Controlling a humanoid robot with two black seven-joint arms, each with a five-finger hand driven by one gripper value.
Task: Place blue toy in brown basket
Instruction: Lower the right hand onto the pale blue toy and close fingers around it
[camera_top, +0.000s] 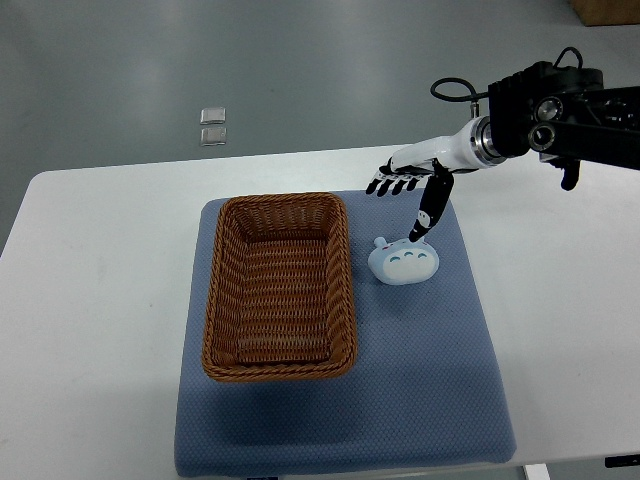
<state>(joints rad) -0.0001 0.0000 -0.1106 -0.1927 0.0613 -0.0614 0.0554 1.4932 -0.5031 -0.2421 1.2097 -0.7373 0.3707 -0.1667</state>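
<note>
Counter: white, carrying everything listed. Blue mat: spread over the counter's middle, its near edge closest to the camera. Brown basket: woven, rectangular, nothing in it, on the mat's left half. Right hand: reaches in over the mat's far right corner; fingers spread and holding nothing, one long digit pointing down to the toy's top. Blue toy: small, rounded, on the mat just right of the basket, outside it.
</note>
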